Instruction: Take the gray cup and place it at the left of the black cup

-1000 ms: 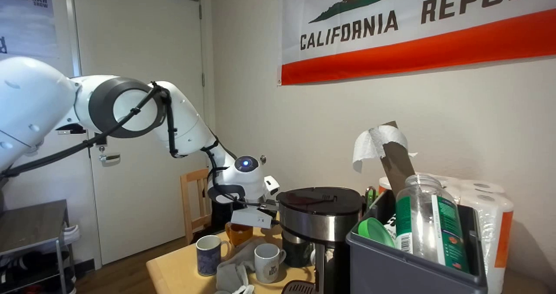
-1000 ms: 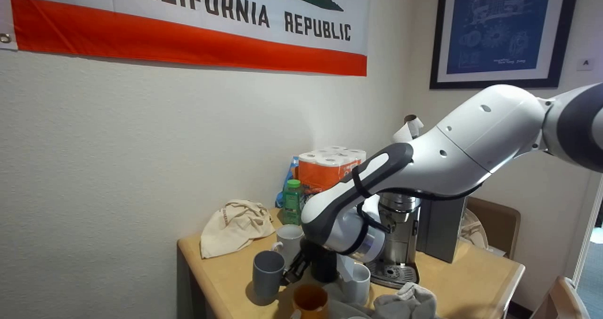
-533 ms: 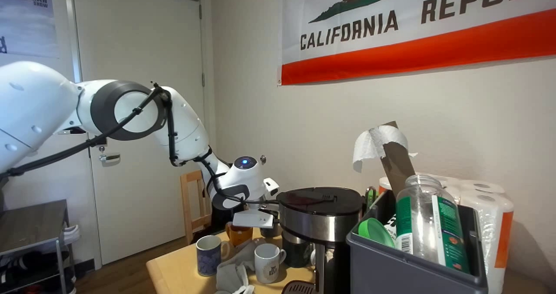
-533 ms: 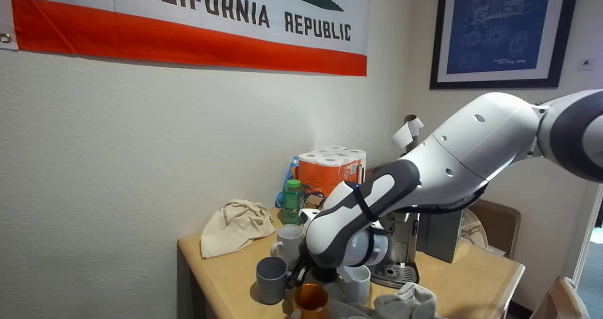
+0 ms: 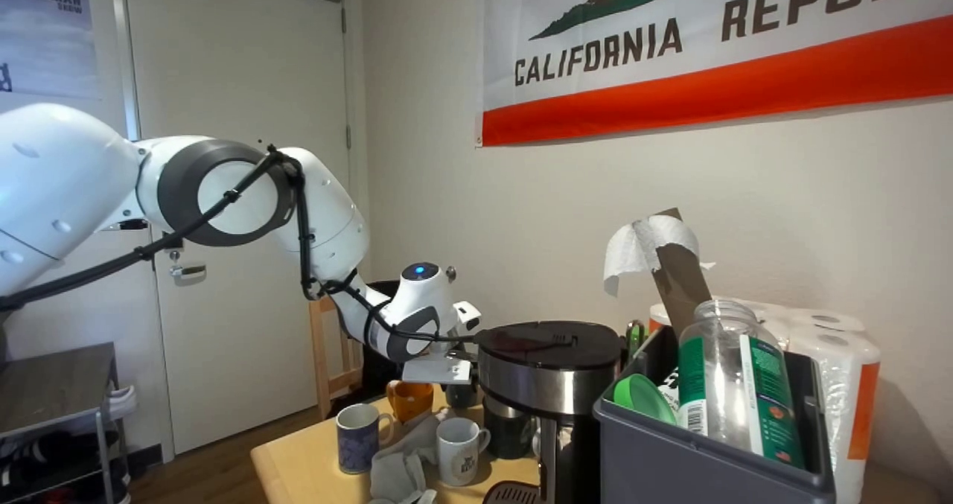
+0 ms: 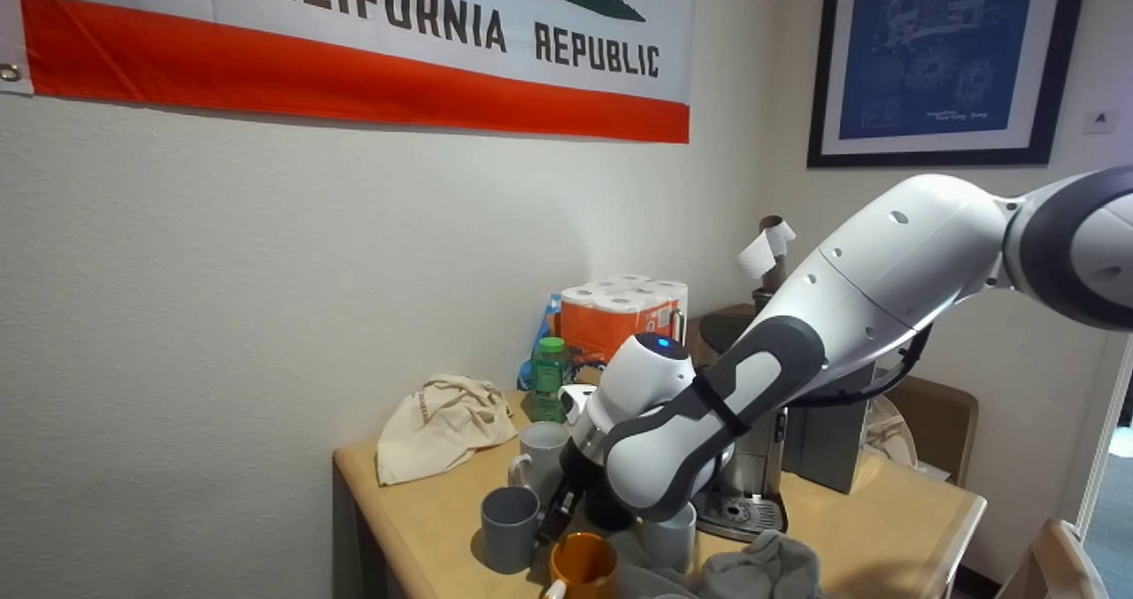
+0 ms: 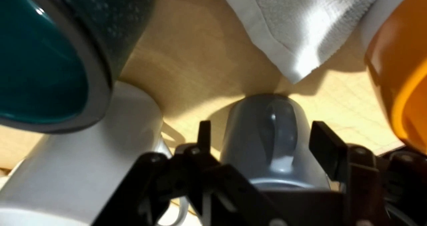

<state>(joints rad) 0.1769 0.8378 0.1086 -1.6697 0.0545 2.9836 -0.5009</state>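
Releasing the gray cup looks like the step in hand. The gray cup (image 6: 511, 528) stands on the tabletop (image 6: 885, 528) in an exterior view, near the black cup (image 7: 76, 49) but apart from it; I take the dark, speckled cup with teal inside for the black one. The jaws stand wide, one on each side of the gray cup, holding nothing. A gap shows at the jaw toward the black cup, while the jaw away from it lies right at the gray cup's outline; whether it touches I cannot tell. The jaws should finish opening, so both sides come clear of the wall. Then keep the jaws open and back away gently: a white cup (image 7: 90, 152), just beside the black cup, could be clipped.

The gray cup is upright, mouth up, its long axis vertical. Its handle (image 7: 287, 136) points toward the viewer in the wrist view, turned a little away from the black cup, so the jaws should come off the round body and leave the handle free.
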